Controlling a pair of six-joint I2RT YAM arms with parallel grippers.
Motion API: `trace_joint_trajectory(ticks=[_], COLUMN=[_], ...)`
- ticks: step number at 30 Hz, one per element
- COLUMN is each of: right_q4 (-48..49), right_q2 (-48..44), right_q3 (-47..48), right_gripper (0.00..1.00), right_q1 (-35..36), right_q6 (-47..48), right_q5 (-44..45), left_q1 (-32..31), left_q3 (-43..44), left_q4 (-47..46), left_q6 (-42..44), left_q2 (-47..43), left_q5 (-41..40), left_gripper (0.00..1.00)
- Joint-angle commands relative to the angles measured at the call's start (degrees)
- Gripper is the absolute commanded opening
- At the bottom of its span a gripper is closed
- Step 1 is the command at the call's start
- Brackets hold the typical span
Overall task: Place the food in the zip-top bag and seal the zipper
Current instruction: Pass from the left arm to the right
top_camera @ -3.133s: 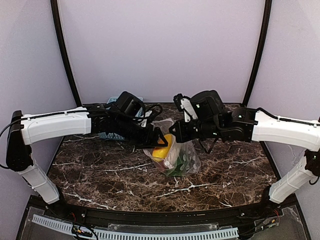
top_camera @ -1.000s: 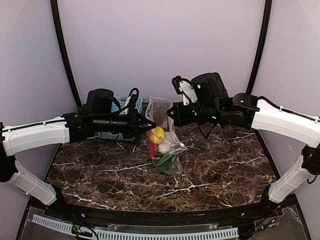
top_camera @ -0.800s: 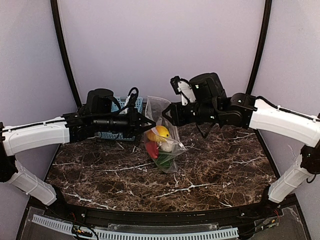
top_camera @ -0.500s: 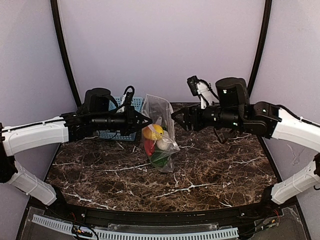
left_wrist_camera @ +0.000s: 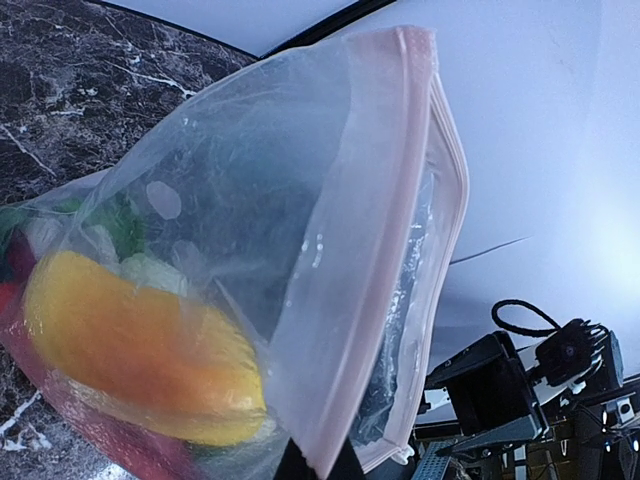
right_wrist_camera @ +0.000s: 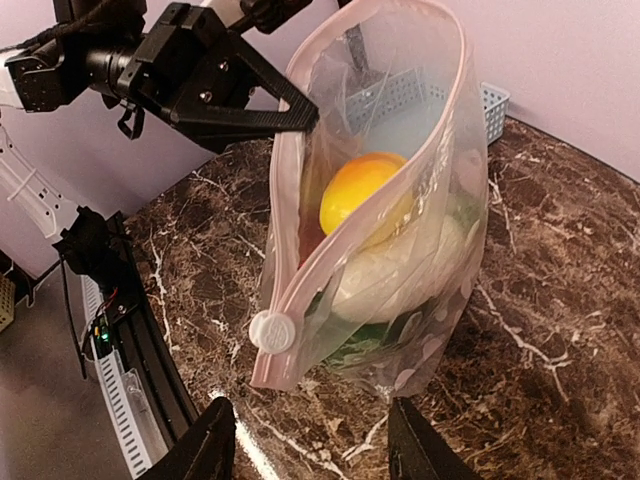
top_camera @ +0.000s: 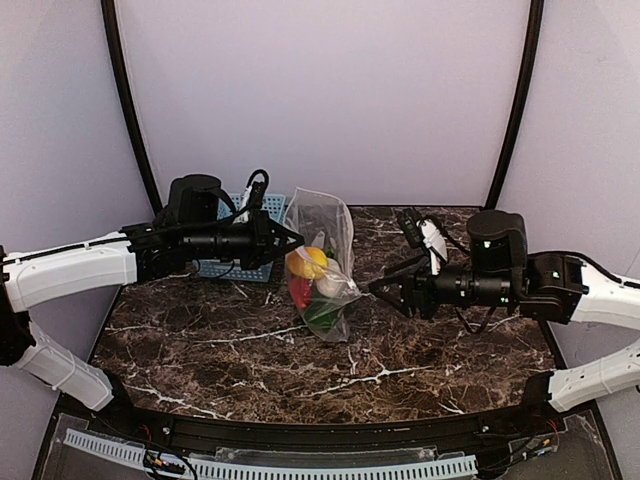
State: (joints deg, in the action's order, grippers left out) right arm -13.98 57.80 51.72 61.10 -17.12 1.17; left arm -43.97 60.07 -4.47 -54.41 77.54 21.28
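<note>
Listener: What would make the sealing step go well?

Describer: In my judgement, the right gripper [top_camera: 378,290] should come squarely onto the white round slider [right_wrist_camera: 272,331] and pinch it. It should then draw the slider along the pink zipper [right_wrist_camera: 290,230] toward the part the left gripper [top_camera: 297,240] grips, while that arm pulls the strip taut. If the zip-top bag [top_camera: 325,225] goes slack, it would likely bunch ahead of the slider. The mouth gapes now, its 2 pink lips parted.

Listener: Where is the bag relative to each pincer?

Describer: The left gripper reaches in from the left and is clenched on the zipper strip. It holds the bag up over the middle of the marble table [top_camera: 200,340]. The food [top_camera: 312,265] is pooled low inside: yellow, white, red and green pieces. I cannot tell whether the bag's bottom corner touches the table.

The right gripper is released, its 2 fingers spread with nothing between them. It sits apart from the bag, to the right and a little nearer, pointing at it. The slider is at the low end of the strip, the end closest to this pincer.

Listener: Anything else?

Describer: A light-blue basket [top_camera: 262,208] stands at the far side, behind the left arm.
</note>
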Motion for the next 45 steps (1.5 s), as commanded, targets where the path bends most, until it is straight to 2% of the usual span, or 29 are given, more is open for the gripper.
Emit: trace_joint_trajectory(ticks=[1, 10, 17, 32, 35, 40, 45], right_q4=[2.6, 3.2, 3.6, 5.3, 5.4, 6.4, 7.1], right_q2=[0.3, 4.6, 7.8, 10.5, 10.9, 11.0, 10.3], right_q3=[-2.0, -0.4, 0.9, 2.8, 2.7, 2.7, 4.5], right_gripper=[0.48, 0.43, 0.30, 0.22, 0.17, 0.00, 0.00], right_q1=[3.3, 8.1, 9.6, 9.8, 9.8, 9.8, 9.9], right_q6=[-1.6, 0.6, 1.3, 3.0, 3.0, 3.1, 3.9], right_q5=[0.4, 8.4, 13.9, 15.4, 15.5, 16.1, 18.4], left_q1=[0.3, 0.3, 0.3, 0.3, 0.3, 0.3, 0.5], left_q3=[2.0, 1.7, 1.5, 1.3, 1.3, 1.3, 1.7], left_q4=[-0.1, 0.3, 0.7, 0.5, 0.6, 0.9, 3.7], left_q6=[1.1, 1.2, 1.2, 1.3, 1.4, 1.7, 3.9], left_q2=[-1.2, -1.7, -2.1, -2.0, -1.9, -2.1, -3.5], left_q5=[-0.9, -1.1, -1.5, -1.3, -1.3, -1.4, -2.7], left_gripper=[0.01, 0.01, 0.01, 0.01, 0.01, 0.01, 0.01])
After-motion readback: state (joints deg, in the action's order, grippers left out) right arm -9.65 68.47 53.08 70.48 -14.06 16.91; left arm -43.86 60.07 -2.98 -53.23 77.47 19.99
